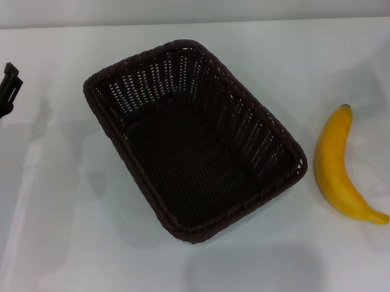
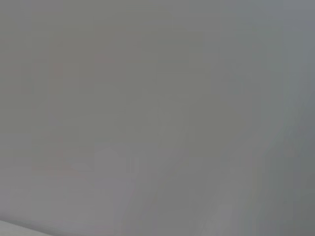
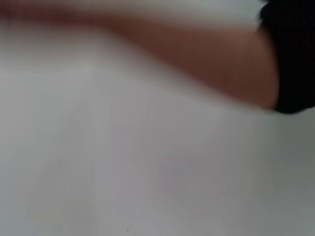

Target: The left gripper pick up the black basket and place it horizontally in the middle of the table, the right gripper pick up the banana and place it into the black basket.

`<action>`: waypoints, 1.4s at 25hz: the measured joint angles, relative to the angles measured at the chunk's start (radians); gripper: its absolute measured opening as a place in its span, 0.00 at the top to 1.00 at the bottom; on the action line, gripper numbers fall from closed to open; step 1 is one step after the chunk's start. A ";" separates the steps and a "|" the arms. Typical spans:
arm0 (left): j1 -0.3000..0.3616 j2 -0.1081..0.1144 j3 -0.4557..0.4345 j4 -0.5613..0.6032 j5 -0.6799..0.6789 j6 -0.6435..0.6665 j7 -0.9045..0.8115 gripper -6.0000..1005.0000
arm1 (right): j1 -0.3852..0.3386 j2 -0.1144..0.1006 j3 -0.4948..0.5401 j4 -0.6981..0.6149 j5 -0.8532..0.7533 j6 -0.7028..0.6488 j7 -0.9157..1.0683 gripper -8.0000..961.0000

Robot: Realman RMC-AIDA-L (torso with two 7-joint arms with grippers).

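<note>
The black basket (image 1: 195, 143) lies on the white table (image 1: 70, 240) near the middle, empty, with its long side running diagonally from back left to front right. The yellow banana (image 1: 337, 170) lies on the table to the right of the basket, apart from it, dark tip pointing away from me. My left gripper (image 1: 7, 85) shows only as black parts at the far left edge, well clear of the basket and holding nothing. My right gripper is out of the head view. The left wrist view shows only plain grey.
The right wrist view shows white table (image 3: 147, 172), a blurred brown band (image 3: 206, 54) and a dark shape (image 3: 293, 54) at one corner. Bare white table lies in front of the basket and between basket and banana.
</note>
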 joint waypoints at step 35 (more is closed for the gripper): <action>-0.017 0.038 0.005 0.333 0.374 0.160 -0.696 0.13 | 0.040 -0.012 0.154 -0.179 0.003 -0.280 -0.090 0.09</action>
